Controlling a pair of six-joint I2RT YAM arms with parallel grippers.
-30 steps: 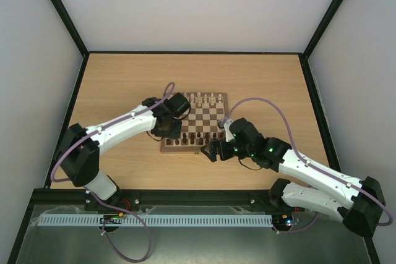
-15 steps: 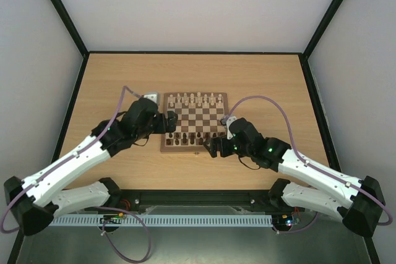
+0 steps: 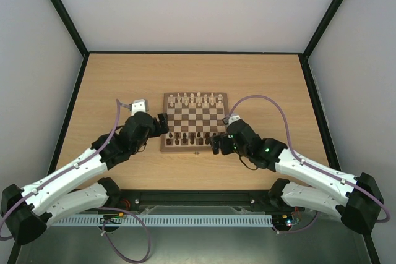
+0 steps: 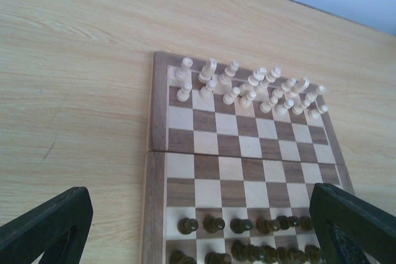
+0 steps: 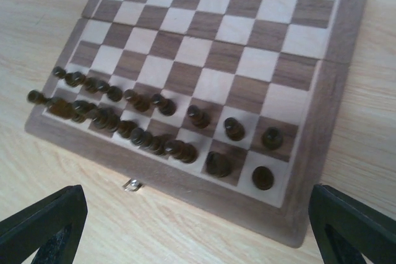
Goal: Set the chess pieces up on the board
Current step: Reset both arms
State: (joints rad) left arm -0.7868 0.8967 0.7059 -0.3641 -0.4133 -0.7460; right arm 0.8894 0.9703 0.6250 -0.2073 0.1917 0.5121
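Judging setup nearly done: cream pieces at 12 o'clock on the board, dark pieces at 6. With left fingers and right fingers spread wide and empty, lift away toward 9 and 3 over the table, never across ranks.

This is a robotics lab test cell: a pale wood-grain laminate surface boxed in by plain white panel walls and black metal frame posts, with two white-and-black jointed robot arms trailing purple cables mounted beside a white slotted cable duct.
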